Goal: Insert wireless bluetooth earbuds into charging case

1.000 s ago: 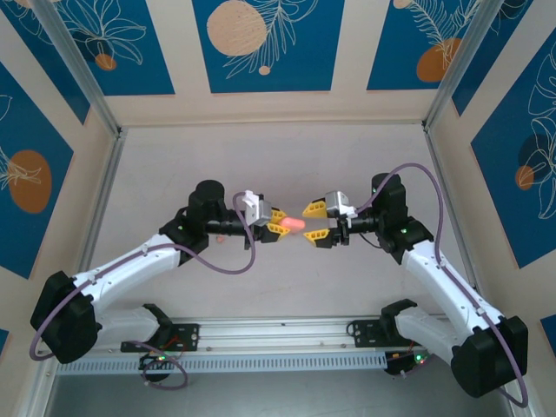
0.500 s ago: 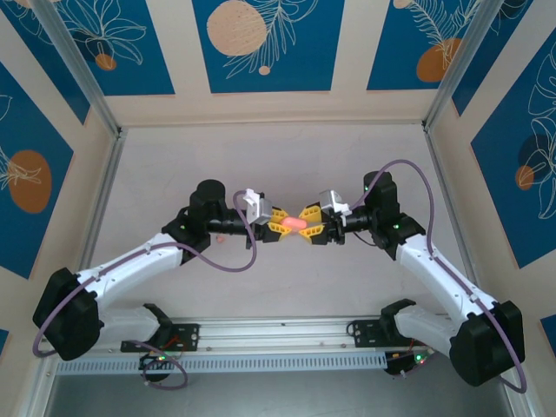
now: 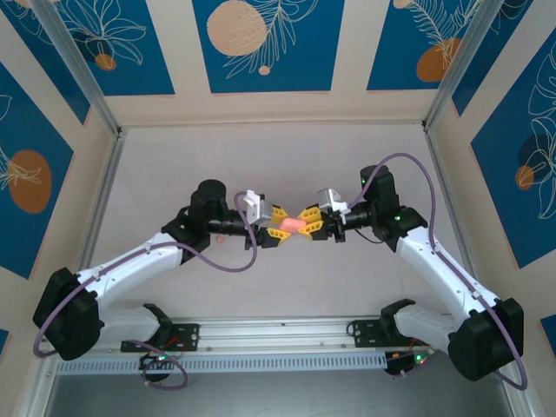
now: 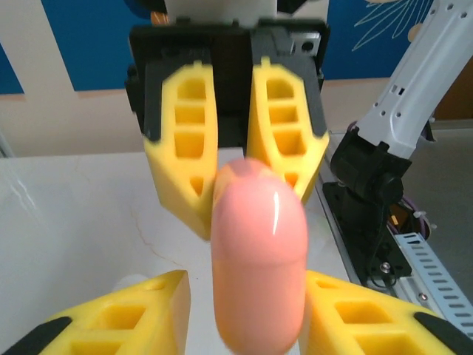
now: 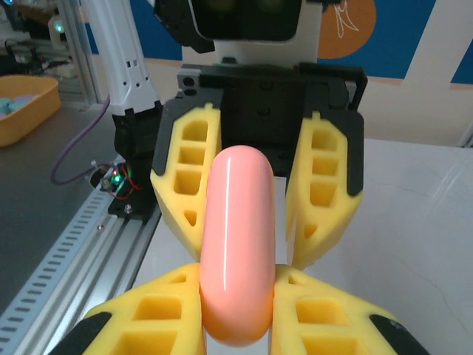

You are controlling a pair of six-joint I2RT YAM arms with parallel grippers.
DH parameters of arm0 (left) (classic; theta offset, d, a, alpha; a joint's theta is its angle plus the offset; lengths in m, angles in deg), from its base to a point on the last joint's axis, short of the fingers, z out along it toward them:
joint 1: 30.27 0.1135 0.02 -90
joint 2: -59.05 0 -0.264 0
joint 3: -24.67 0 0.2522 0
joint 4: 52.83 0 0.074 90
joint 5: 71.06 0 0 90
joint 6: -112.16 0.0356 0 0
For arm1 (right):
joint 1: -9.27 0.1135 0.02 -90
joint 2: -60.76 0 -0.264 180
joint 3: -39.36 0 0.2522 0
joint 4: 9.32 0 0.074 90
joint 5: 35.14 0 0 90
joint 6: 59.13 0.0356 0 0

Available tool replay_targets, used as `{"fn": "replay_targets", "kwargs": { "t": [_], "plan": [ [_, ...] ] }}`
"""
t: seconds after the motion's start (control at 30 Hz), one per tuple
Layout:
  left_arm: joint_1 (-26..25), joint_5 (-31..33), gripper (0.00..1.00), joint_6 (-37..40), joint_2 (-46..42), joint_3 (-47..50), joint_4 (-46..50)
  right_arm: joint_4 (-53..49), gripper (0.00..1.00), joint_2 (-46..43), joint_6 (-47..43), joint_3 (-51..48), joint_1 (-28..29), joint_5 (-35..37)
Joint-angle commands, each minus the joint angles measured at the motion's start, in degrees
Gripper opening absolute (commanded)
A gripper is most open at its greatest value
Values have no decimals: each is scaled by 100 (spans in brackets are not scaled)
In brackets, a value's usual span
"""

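Right, the two arms are meeting nose to nose over the middle of the pale white tabletop (image 3: 217, 165). The small salmon-pink, pebble-smooth plastic charging case (image 3: 290, 225) is hanging in the air between them, clear of the surface.

The right gripper (image 3: 307, 222) is doing the holding. On its own wrist camera its two yellow ribbed fingers (image 5: 181, 285) are pressing against both sides of the case's near end, jaws drawn in tight on the shell.

The left gripper (image 3: 281, 223) is sitting around the other end with its jaws parted a little. In the right wrist view one of its fingers (image 5: 310, 237) is standing off the pink shell with a gap showing. The other is lying just beside the shell, and I cannot tell whether it is touching.

From the left wrist camera the case (image 4: 259, 251) is looming large and blurred. Its far end is tucking out of sight between the right gripper's fingers, and its near end is running down almost to the bottom edge of the picture.

Whether the lid is up or shut I cannot make out, as the shell is reading as one smooth rounded bar. From overhead it is showing as little more than a pink smear, with the yellow fingertips covering both its ends.
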Motion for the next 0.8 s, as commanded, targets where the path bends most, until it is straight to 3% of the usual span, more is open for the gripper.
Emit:
{"fn": "replay_targets", "kwargs": {
  "t": [0.0,0.4,0.77],
  "plan": [
    [19,-94,40,400,7,-259,642,-1076,17,18,-971,309,-2,119],
    [19,-316,37,248,45,-258,448,-1085,17,286,-808,461,-20,-7],
    [19,-290,20,188,17,-221,352,-1055,17,389,-660,500,-20,-15]
  ]
}}
